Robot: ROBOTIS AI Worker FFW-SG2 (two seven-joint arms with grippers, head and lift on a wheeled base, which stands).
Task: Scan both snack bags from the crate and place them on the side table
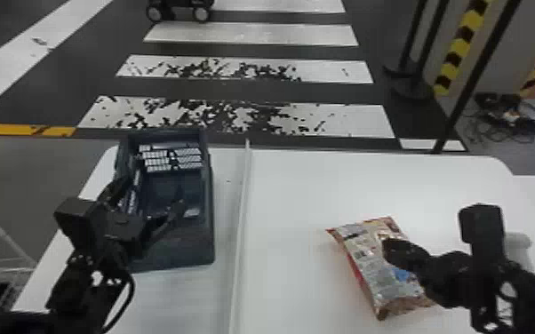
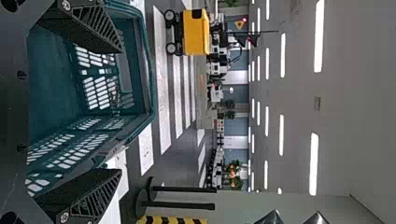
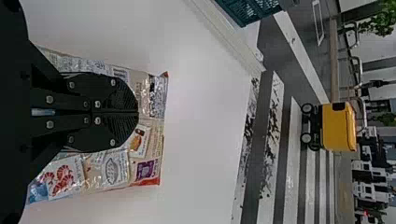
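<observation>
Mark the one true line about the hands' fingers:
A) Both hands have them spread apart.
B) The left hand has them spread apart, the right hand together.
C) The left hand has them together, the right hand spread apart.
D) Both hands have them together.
B: the left hand shows a wide gap between its fingers, while those of the right hand meet side by side.

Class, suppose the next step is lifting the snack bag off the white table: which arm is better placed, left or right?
Right, most likely. The right end effector is at the snack bag, though shut. The left end effector is open at the crate, across the divider.
</observation>
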